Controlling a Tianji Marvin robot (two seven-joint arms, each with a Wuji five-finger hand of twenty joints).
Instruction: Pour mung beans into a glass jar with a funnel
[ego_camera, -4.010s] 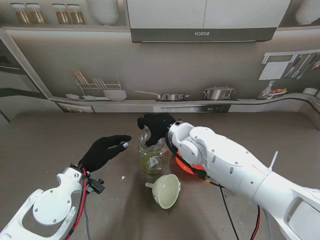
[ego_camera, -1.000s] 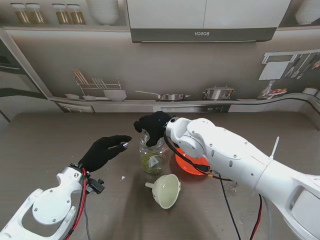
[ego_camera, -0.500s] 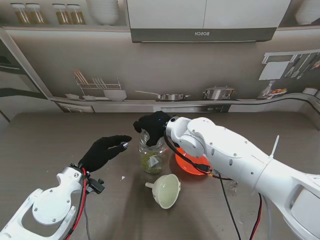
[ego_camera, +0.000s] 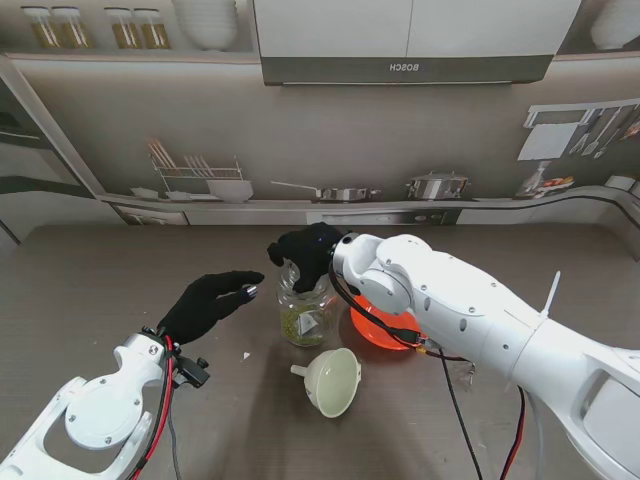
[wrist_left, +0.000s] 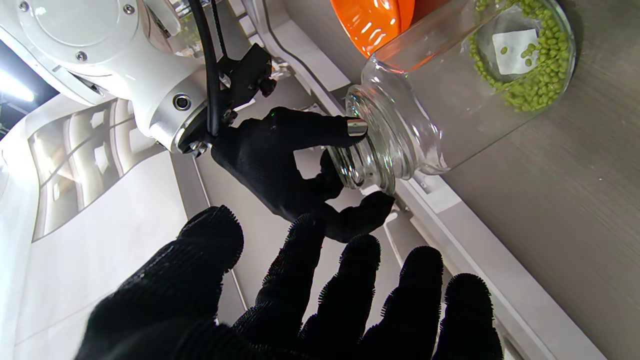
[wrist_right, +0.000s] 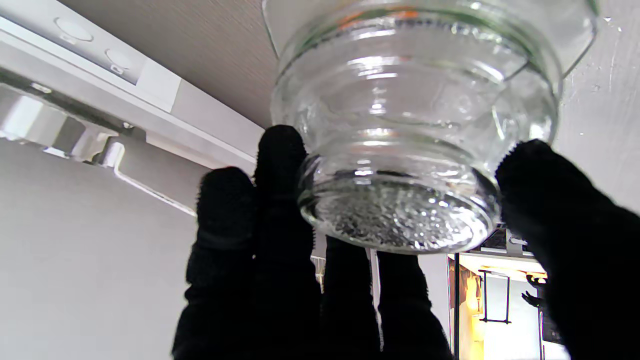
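A glass jar (ego_camera: 303, 310) stands upright mid-table with a thin layer of green mung beans (wrist_left: 535, 75) at its bottom. My right hand (ego_camera: 305, 250) reaches over it from the right, and its black-gloved fingers (wrist_right: 280, 165) and thumb close around the jar's threaded neck (wrist_right: 415, 125). My left hand (ego_camera: 210, 303) hovers open to the left of the jar, fingers spread and apart from the glass. A cream funnel (ego_camera: 333, 381) lies on its side on the table, nearer to me than the jar.
An orange bowl (ego_camera: 375, 328) sits just right of the jar, partly hidden under my right forearm; the left wrist view shows the orange bowl (wrist_left: 372, 20) beyond the jar. A printed kitchen backdrop rises at the table's far edge.
Since four seconds ago my right hand has shifted slightly left and settled around the jar's neck. Over the last second nothing has visibly moved. The left hand stays put.
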